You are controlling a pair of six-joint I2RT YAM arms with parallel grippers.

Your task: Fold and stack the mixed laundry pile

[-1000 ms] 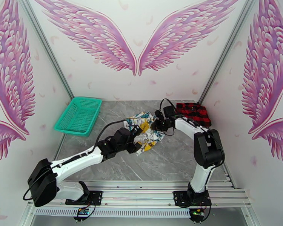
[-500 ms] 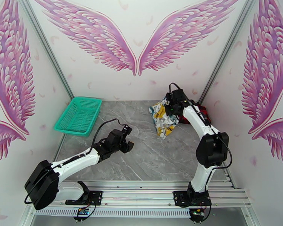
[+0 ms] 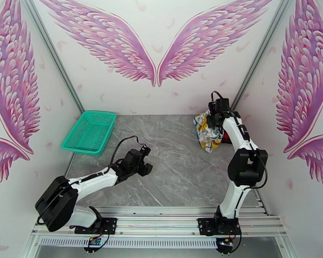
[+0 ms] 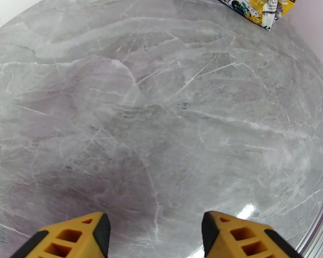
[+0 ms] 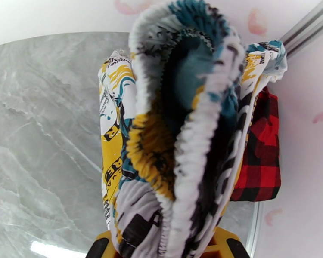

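Basket [image 3: 82,149] (teal mesh) sits well apart from printed garment [image 3: 207,132].

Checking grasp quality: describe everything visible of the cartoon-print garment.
The white cartoon-print garment is soft cloth printed in yellow, teal and black, with a gathered elastic edge bunched toward the right wrist camera. It hangs crumpled from the shut right tool near the table's far right corner, in front of the red-and-black plaid garment. Whether its lower end touches the table cannot be told.
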